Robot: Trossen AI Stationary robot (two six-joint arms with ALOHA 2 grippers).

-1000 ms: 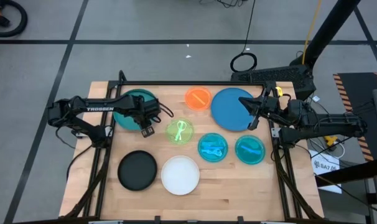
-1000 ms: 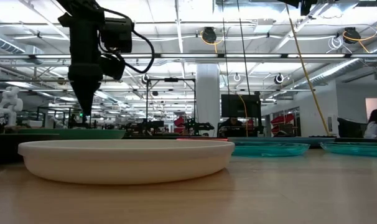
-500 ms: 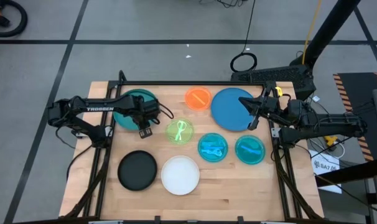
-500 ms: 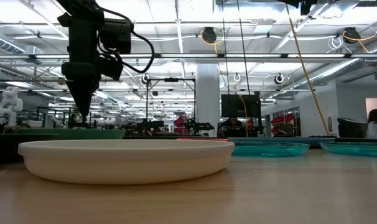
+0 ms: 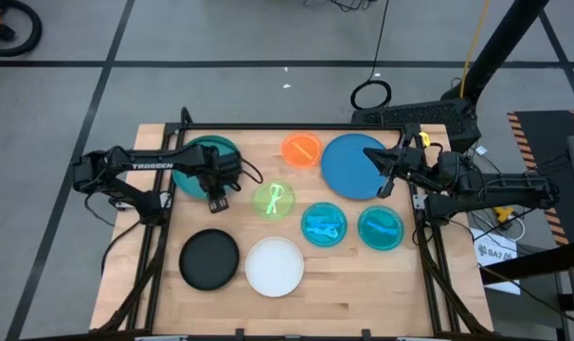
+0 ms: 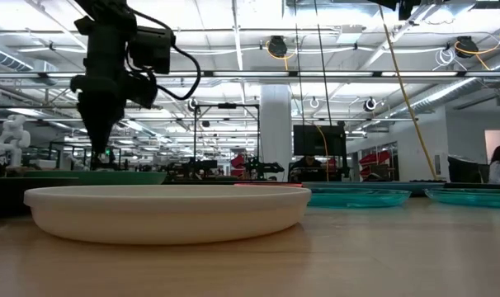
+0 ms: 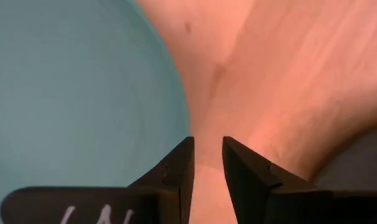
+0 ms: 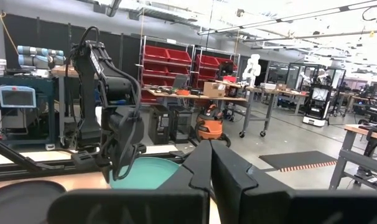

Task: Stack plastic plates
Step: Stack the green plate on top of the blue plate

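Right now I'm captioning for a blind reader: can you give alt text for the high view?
Eight plates lie unstacked on a wooden table: teal, orange, blue, green, two cyan, black, white. The left gripper, slightly open, hangs at the teal plate's edge; the right gripper, shut, sits over the blue plate.

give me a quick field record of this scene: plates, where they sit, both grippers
table: wooden table
back row: teal plate, orange plate, blue plate
middle row: green plate, two cyan plates
front row: black plate, white plate
stacked: none yet
left gripper: slightly open, empty, pointing down at the teal plate's near edge
right gripper: shut, empty, over the blue plate's right side
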